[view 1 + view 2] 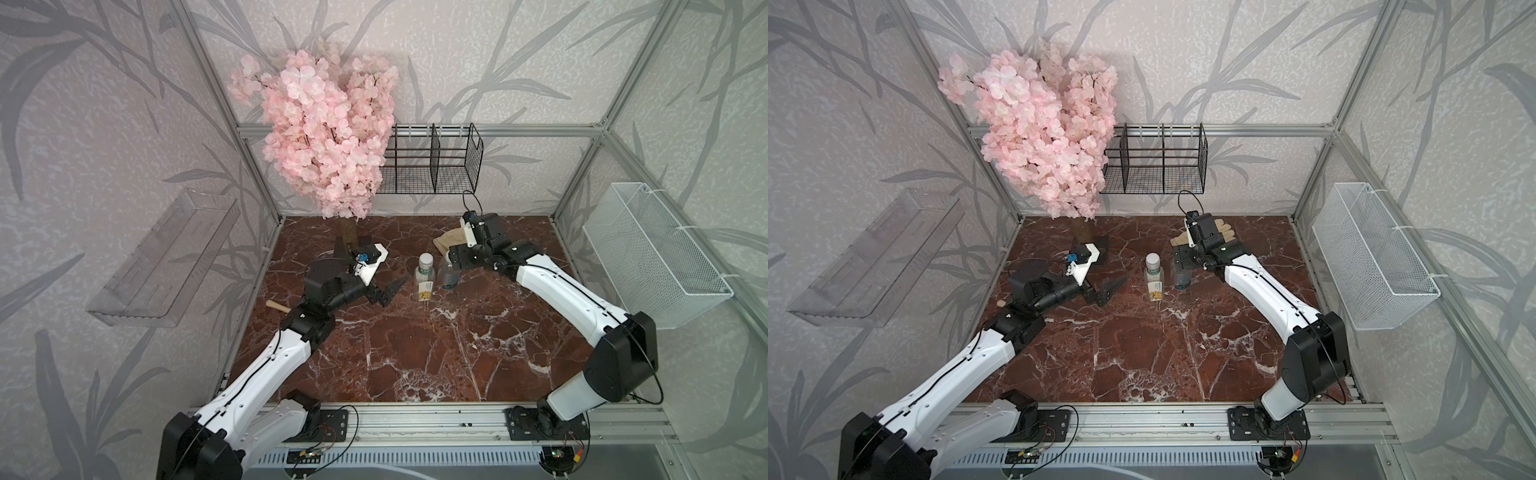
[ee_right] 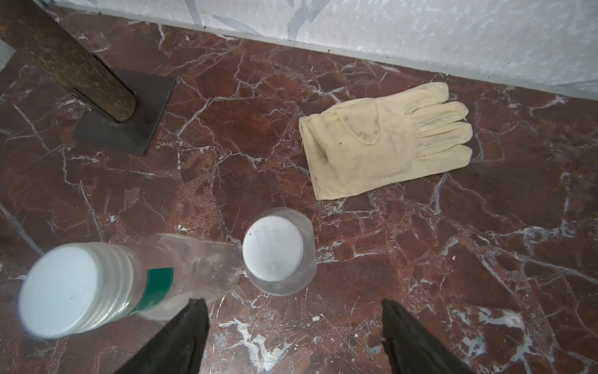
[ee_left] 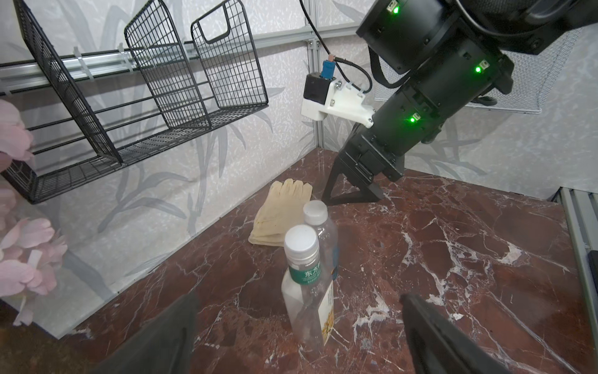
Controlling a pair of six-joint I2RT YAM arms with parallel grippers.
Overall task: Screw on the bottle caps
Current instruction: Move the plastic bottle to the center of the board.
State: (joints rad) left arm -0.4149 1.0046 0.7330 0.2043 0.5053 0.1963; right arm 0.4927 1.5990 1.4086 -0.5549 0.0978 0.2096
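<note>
Two clear bottles stand side by side at the middle back of the table. The green-banded bottle wears a white cap. The rounder blue-labelled bottle wears a cap too. My left gripper is open, just left of the green-banded bottle and apart from it. Above the rounder bottle my right gripper hangs open and holds nothing.
A cream glove lies behind the bottles by the back wall. The pink blossom tree stands on its base plate at the back left. A black wire shelf and a white basket hang on the walls.
</note>
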